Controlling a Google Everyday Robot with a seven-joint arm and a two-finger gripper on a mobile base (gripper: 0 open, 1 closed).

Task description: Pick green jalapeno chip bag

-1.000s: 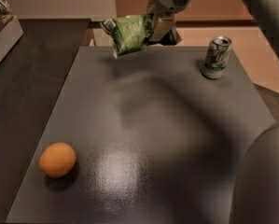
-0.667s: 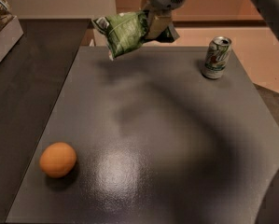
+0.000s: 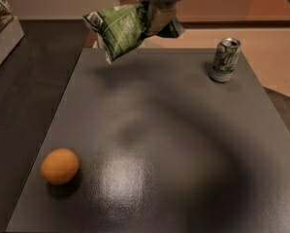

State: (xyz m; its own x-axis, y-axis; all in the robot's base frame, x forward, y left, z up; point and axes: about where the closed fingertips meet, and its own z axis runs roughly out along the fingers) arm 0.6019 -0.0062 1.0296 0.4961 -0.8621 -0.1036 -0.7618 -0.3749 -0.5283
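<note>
The green jalapeno chip bag (image 3: 119,29) hangs in the air above the far left part of the dark table (image 3: 183,144), tilted, with its pale crimped ends showing. My gripper (image 3: 152,18) comes down from the top of the view and is shut on the bag's right end, holding it clear of the table. The arm above the gripper is cut off by the top edge.
A silver-green soda can (image 3: 224,59) stands upright at the table's far right. An orange (image 3: 60,166) lies near the front left corner. A white shelf with packets (image 3: 0,23) stands at the far left, off the table.
My gripper has lifted the chip bag higher and a little to the left. The arm part at the lower right has left the view. The can and orange have not moved.
</note>
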